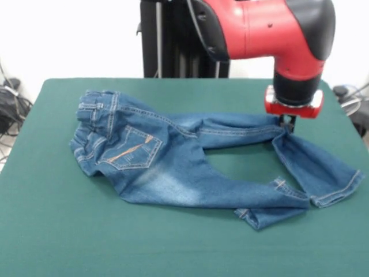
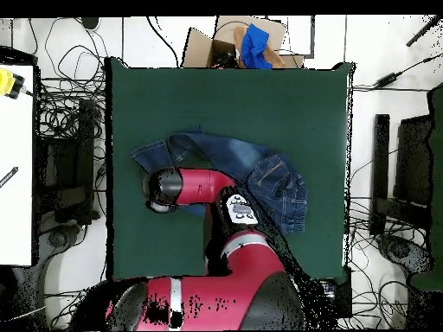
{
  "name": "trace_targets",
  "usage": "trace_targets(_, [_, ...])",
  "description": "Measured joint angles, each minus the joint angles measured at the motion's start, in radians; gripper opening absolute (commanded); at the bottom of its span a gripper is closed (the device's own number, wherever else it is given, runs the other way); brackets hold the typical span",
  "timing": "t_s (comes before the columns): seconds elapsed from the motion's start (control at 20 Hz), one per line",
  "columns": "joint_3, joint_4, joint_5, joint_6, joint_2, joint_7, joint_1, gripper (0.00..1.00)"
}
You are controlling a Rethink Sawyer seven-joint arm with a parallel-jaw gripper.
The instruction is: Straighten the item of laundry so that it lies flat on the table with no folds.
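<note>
The small blue denim jeans (image 1: 167,167) lie back-up on the dark green table (image 1: 86,242), with the gathered waistband at the left and an orange-stitched pocket showing. The far leg runs right, then bends sharply back toward the front right. The near leg ends in a hem turned under. My gripper (image 1: 288,124) is down at the bend of the far leg, and its black fingers look shut on the denim there. In the overhead view the jeans (image 2: 260,173) lie mid-table (image 2: 260,95) and the arm's head covers the gripper.
The red and black arm (image 1: 271,29) hangs over the table's far right. The black pedestal (image 1: 167,40) stands behind the table. In the overhead view a cardboard box (image 2: 247,43) with a blue item sits beyond the table's edge, and cables lie on the floor around it.
</note>
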Motion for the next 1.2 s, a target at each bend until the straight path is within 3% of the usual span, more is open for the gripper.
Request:
trace_targets(0.55, [0.000,0.082,0.135,-0.036,-0.048,0.000,0.148,0.00])
trace_targets(1.2, [0.000,0.107,0.293,-0.037,-0.063,0.000,0.234,0.00])
